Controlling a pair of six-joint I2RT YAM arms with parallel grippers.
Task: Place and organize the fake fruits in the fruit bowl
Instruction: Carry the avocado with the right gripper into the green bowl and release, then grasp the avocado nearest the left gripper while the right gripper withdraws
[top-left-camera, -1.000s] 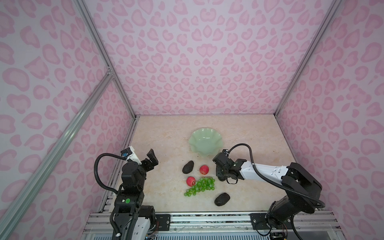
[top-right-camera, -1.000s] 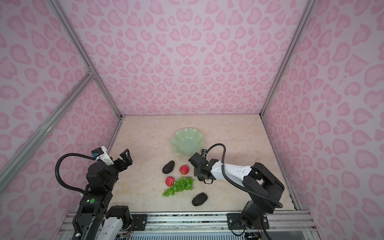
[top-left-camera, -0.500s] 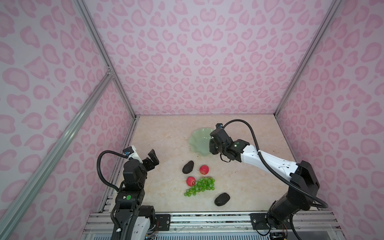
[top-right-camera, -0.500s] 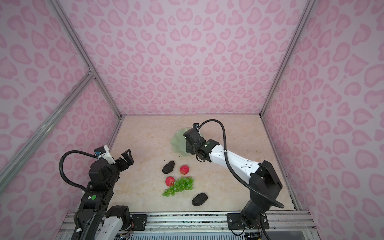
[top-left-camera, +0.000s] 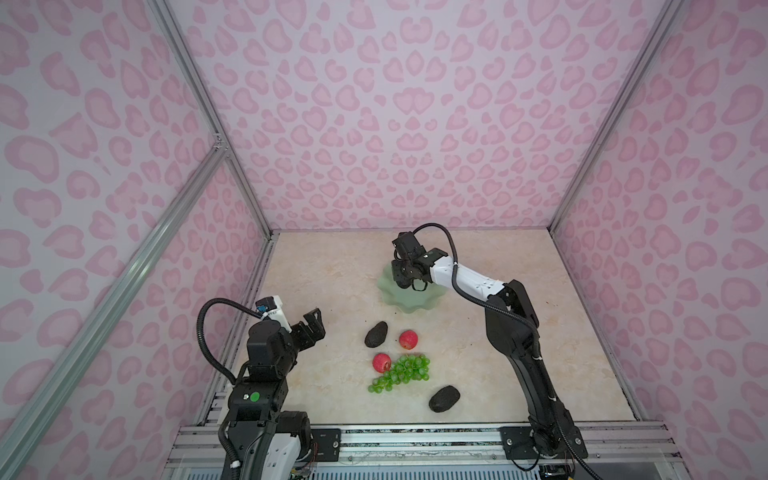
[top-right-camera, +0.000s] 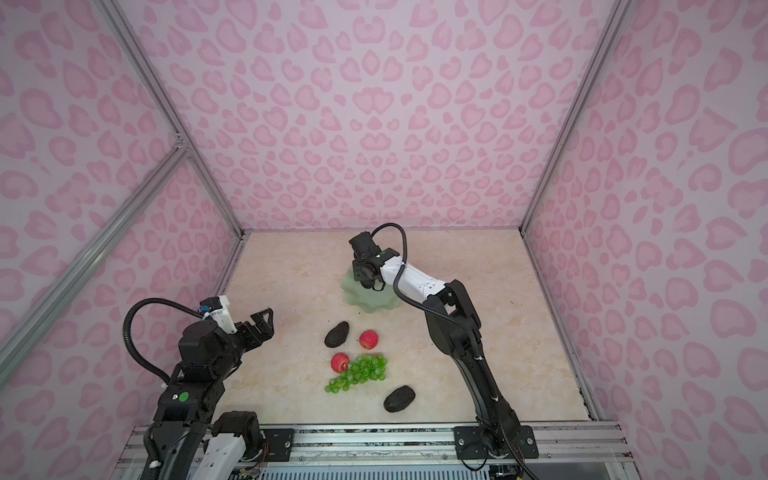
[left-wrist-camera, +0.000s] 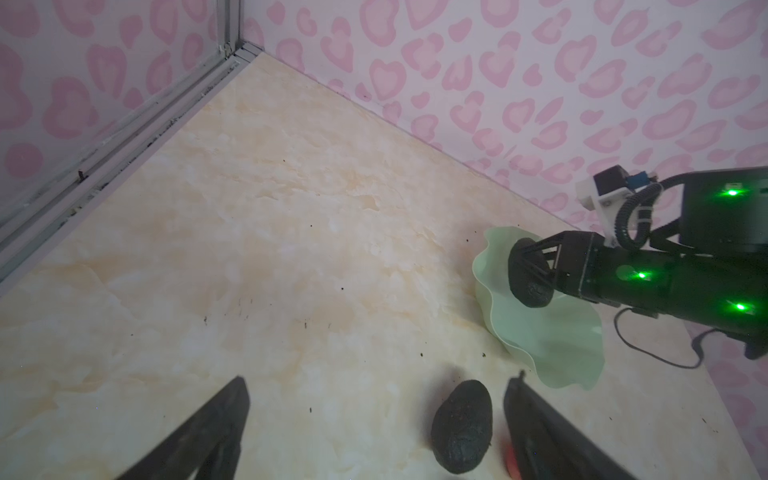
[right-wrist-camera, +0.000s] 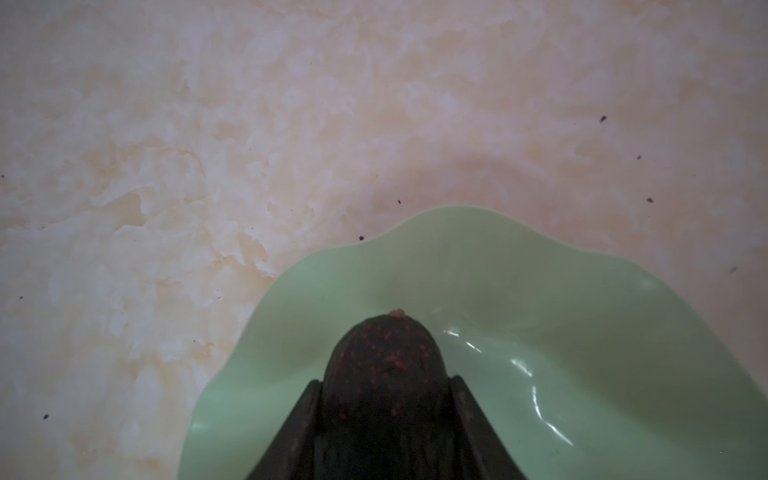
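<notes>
Three pink walls (top-left-camera: 395, 124) printed with heart-like blotches enclose a beige marbled tabletop (top-left-camera: 332, 270), with aluminium posts (top-left-camera: 219, 143) at the corners and a slotted rail (top-left-camera: 415, 440) along the near edge. The fruit bowl (top-left-camera: 415, 301) sits toward the back, near mid-width. Over it hangs the right gripper (top-left-camera: 404, 277), clamped on a dark avocado (right-wrist-camera: 384, 365) above the bowl's hollow; whether fruit touches glaze I cannot tell, and the arm hides part of the bowl in both top views. The left gripper (top-left-camera: 314, 326) is raised at the left, jaws spread wide, holding nothing. In front of the bowl lie a second avocado (top-left-camera: 376, 334), a red apple (top-left-camera: 408, 339) near it, a second apple (top-left-camera: 381, 362) touching the green grapes (top-left-camera: 405, 372), and a third avocado (top-left-camera: 444, 399) nearest the rail.
</notes>
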